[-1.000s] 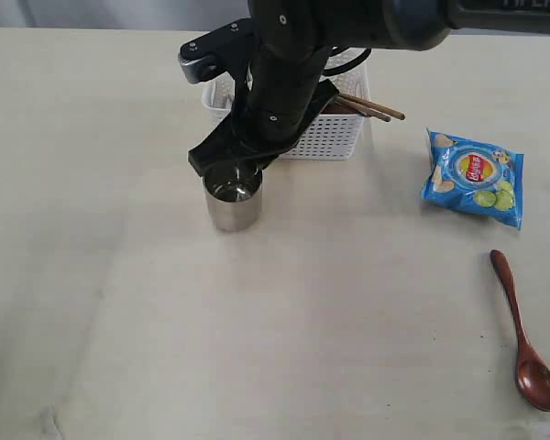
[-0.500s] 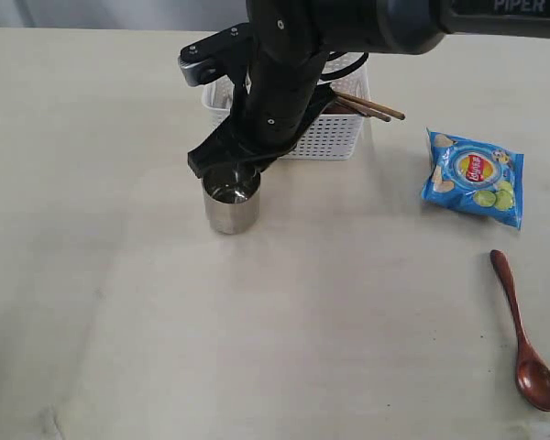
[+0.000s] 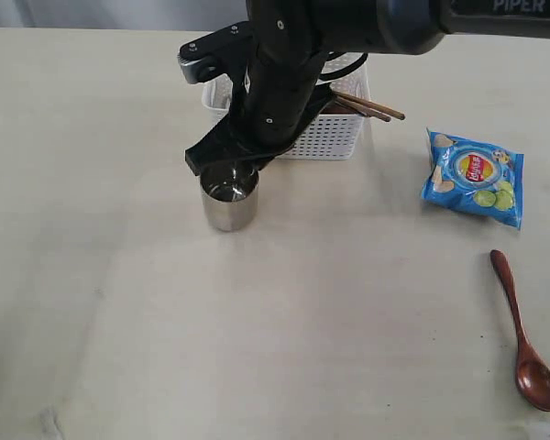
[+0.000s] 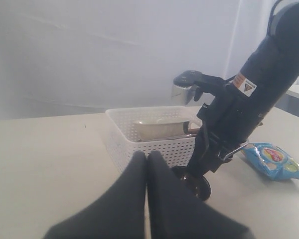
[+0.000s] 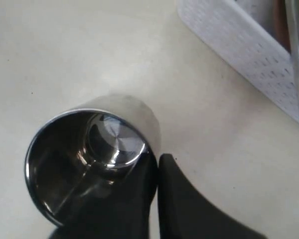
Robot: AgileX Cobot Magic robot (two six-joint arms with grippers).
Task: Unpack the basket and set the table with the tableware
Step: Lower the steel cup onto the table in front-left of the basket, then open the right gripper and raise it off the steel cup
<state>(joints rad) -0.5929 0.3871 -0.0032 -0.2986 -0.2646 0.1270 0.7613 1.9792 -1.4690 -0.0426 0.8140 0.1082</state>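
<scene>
Just in front of the basket (image 3: pixel 330 137), steel cup (image 3: pixel 229 206) stands upright on the table (image 3: pixel 257 348); right gripper (image 5: pixel 156 164) pinches its rim, jaws nearly closed; left gripper (image 4: pixel 147 164) closed, empty; looks like cup placement; next: release, lift clear, back to basket.

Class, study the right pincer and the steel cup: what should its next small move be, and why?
Probably open the right pincer to let go of the steel cup. Its fingers pinch the cup's wall at the rim, one inside and one outside. The cup stands upright on the table, apart from the basket, and appears already set down.
</scene>
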